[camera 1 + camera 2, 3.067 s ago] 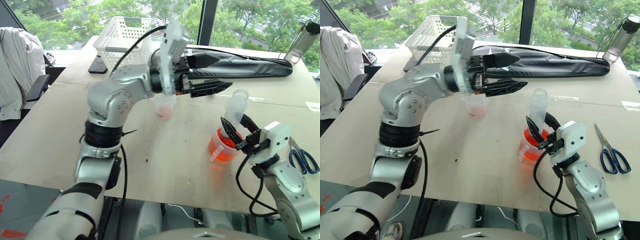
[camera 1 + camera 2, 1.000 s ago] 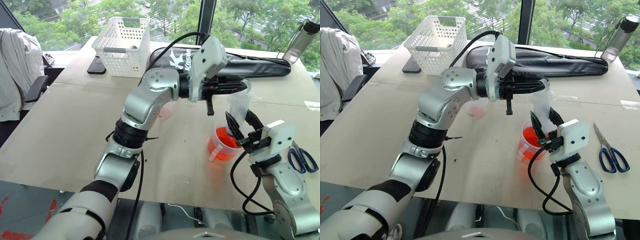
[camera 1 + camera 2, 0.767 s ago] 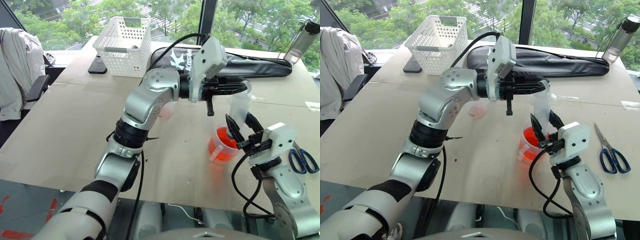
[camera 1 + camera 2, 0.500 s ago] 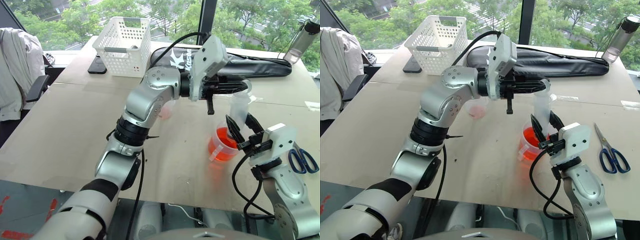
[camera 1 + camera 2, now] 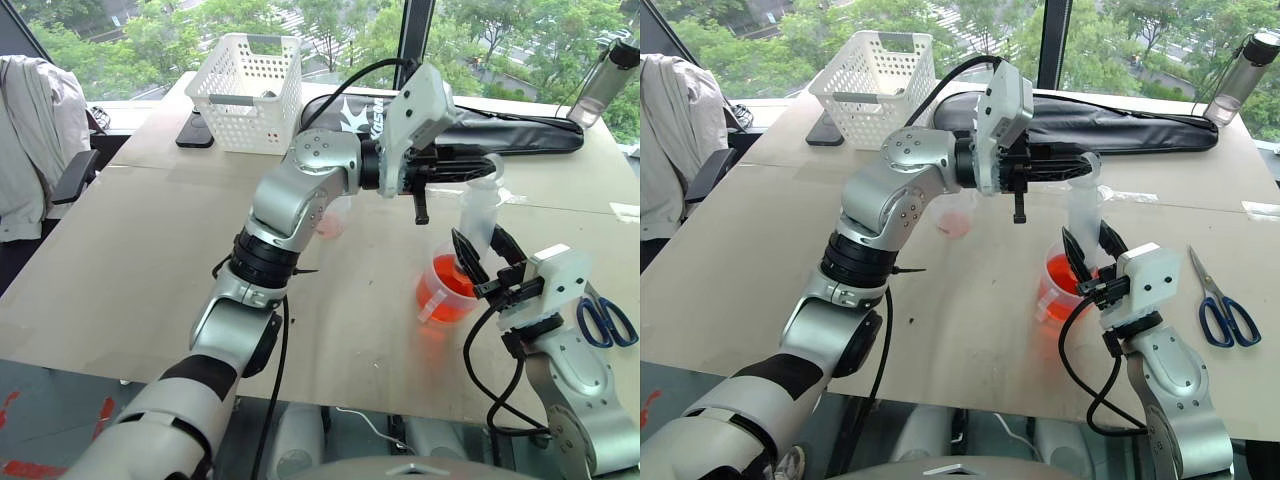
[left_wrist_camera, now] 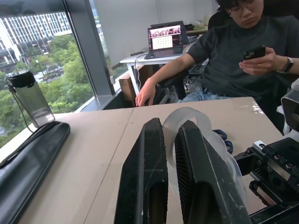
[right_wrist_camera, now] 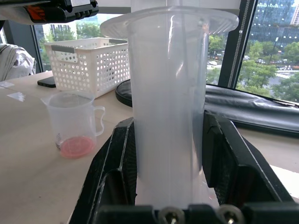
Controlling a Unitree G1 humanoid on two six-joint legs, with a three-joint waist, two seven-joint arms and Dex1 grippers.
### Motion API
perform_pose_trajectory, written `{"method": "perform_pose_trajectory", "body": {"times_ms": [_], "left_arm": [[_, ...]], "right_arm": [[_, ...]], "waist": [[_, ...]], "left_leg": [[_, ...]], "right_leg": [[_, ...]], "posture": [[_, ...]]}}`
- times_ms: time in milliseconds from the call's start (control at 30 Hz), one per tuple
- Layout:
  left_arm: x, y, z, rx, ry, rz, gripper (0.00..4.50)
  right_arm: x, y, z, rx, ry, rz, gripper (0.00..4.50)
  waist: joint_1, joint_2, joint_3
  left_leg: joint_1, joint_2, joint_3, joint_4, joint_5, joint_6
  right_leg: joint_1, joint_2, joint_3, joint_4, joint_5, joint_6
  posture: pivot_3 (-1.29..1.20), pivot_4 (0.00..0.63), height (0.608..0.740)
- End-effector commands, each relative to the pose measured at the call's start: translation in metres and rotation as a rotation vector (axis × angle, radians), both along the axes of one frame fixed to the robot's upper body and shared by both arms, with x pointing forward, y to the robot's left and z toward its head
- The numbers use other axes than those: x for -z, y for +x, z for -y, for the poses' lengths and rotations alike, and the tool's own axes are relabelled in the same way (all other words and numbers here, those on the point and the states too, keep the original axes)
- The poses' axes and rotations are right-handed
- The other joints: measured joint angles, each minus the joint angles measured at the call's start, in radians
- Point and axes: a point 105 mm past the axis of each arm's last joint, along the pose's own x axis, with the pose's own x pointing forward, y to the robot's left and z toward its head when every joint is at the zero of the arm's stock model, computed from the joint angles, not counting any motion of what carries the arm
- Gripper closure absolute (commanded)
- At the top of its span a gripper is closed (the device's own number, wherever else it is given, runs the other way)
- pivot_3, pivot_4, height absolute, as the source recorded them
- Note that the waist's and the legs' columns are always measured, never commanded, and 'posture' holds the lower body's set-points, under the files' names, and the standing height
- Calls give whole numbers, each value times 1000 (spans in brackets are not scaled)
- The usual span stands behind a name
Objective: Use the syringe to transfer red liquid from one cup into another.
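Red liquid point(image 5: 447, 300) in handled cup point(image 5: 446, 288)

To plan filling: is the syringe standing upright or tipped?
Upright: the syringe barrel rises straight from the orange-red cup, right pincer around it.

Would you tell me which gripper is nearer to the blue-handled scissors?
Right. The right gripper grips the syringe over the red cup, beside the scissors; the left gripper is higher, farther away.

Silver metal arms with black joint rings, black cables looping along them, white camera housings at the wrists, and ribbed black fingers point(image 6: 145, 186).
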Motion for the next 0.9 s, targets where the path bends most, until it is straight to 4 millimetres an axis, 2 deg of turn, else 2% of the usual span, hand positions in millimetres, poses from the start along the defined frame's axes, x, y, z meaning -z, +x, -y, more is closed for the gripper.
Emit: {"method": "perform_pose_trajectory", "body": {"times_ms": [33, 533, 633, 767, 900], "left_arm": [[-33, 3, -10, -53, -84, 105, 4500], [-31, 4, -10, -59, -84, 102, 4500], [-31, -1, -12, -19, -104, 71, 4500], [-32, -8, -18, 33, -117, -5, 2887], [-33, -8, -30, 36, -135, -57, 894]], "right_arm": [[-4, -8, -9, -52, 1, 15, 3040], [-7, -7, -8, -45, 0, 27, 3040], [-15, -6, -7, -37, 29, 55, 3040], [-27, -5, -4, -23, 74, 88, 3042], [-35, -4, 0, -11, 110, 108, 3042]], "waist": [[0, 0, 0], [0, 0, 0], [0, 0, 0], [-3, 0, 0], [-1, 0, 0]], "left_leg": [[0, 0, 0, 0, 0, 0], [0, 0, 0, 0, 0, 0], [0, 0, 0, 0, 0, 0], [0, 0, 0, 0, 0, 0], [0, 0, -1, 0, 0, 0]], "right_leg": [[0, 0, 0, 0, 0, 0], [0, 0, 0, 0, 0, 0], [0, 0, 0, 0, 0, 0], [0, 0, 0, 1, 0, 0], [0, 0, 0, 0, 0, 0]], "posture": [[0, 150, 724], [0, 150, 724], [0, 150, 724], [0, 150, 724], [0, 150, 724]]}}
